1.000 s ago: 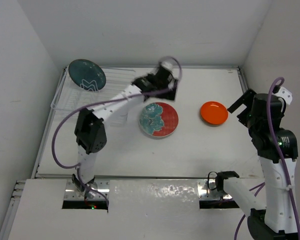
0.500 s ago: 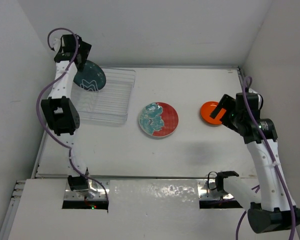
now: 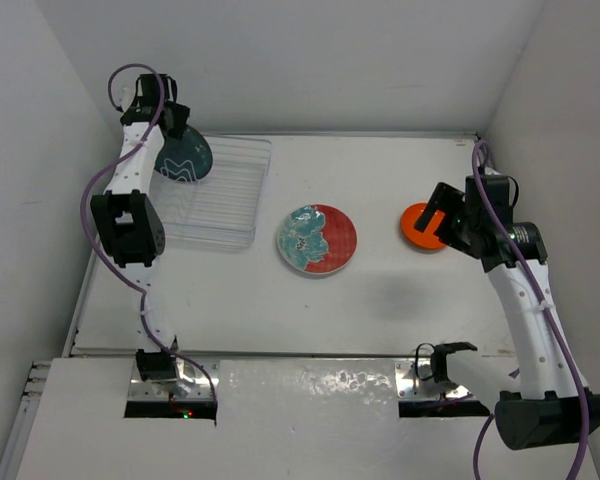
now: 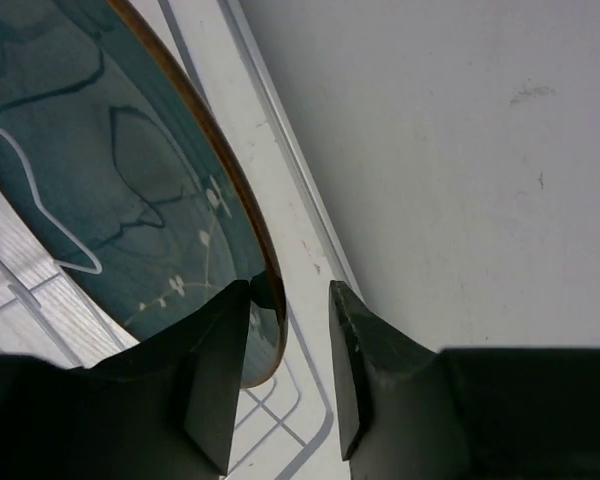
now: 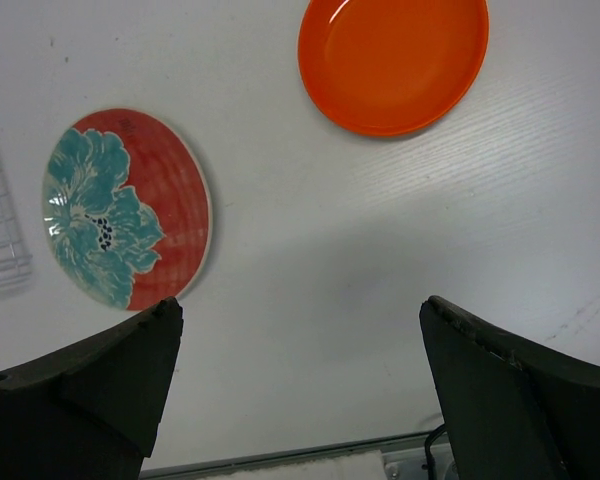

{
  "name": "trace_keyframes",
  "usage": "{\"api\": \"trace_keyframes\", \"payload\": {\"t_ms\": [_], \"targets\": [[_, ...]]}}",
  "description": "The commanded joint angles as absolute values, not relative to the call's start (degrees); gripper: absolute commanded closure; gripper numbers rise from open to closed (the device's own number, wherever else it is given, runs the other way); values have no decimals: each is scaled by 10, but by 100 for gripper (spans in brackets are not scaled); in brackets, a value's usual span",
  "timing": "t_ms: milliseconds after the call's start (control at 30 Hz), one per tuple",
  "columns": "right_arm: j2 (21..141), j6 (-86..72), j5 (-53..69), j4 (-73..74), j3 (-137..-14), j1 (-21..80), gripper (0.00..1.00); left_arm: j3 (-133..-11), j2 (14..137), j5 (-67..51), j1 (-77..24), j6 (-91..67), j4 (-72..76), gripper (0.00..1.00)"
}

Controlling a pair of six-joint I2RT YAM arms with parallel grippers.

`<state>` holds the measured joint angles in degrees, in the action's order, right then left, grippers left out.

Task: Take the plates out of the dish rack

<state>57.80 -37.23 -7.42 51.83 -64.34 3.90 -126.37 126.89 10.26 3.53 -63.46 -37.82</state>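
The dark teal plate (image 4: pixel 100 150) stands on edge at the far left end of the dish rack (image 3: pixel 225 190), a shallow rectangular grid of thin pale wires lying on the white table (image 3: pixel 380 300). The plate's glazed face carries dark line drawing and small white sprigs, and its thin rim is edged in brown. The left gripper (image 4: pixel 288 290) has its two dark, wedge-shaped fingers astride that rim: one finger (image 4: pixel 215 380) lies against the patterned face, while the other stands behind the plate with a sliver of light between it and the rim. The jaws are drawn in narrow, but I cannot tell whether they actually pinch the plate. Rack wires show just under the fingers, close to the plain white side wall (image 4: pixel 460 150).

Well apart from the rack, near the middle of the table, the red and teal plate (image 5: pixel 125 205) lies flat, a teal flower with a dark speckled heart covering its left half and ribbed red glaze the rest. To its right lies the smaller orange plate (image 5: pixel 393 60), glossy and plain with a shallow well. The right gripper (image 5: pixel 300 303) hangs above the table near the orange plate, its broad black fingers spread wide with nothing between them
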Motion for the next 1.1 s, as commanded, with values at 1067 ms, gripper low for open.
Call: {"api": "trace_keyframes", "payload": {"t_ms": [1067], "targets": [[547, -382, -64, 498, -662, 39, 1, -1249, 1023, 45, 42, -377, -226, 100]]}}
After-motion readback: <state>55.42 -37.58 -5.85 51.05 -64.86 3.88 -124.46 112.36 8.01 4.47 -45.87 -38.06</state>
